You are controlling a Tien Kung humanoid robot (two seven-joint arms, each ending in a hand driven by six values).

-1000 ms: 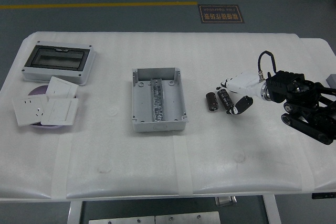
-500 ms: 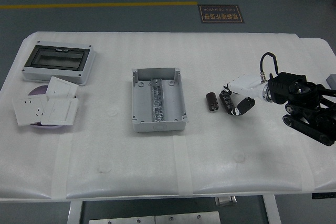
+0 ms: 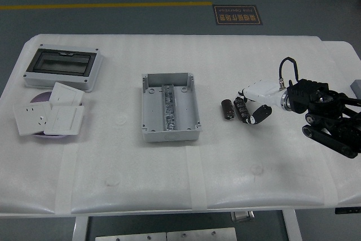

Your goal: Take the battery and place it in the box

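The right hand [image 3: 254, 103] reached in from the right side of the white table [image 3: 180, 179]. Its white and black fingers [image 3: 260, 113] were curled around one black battery [image 3: 242, 109] that sat on the table. Whether they squeezed it tight could not be seen. A second battery [image 3: 227, 109] stood just beside it on the left, with nothing touching it. The open grey box [image 3: 170, 108] sat further left, in the middle of the table. Far to the left were a box with a dark window [image 3: 63, 67] and some white wall switches [image 3: 49, 115].
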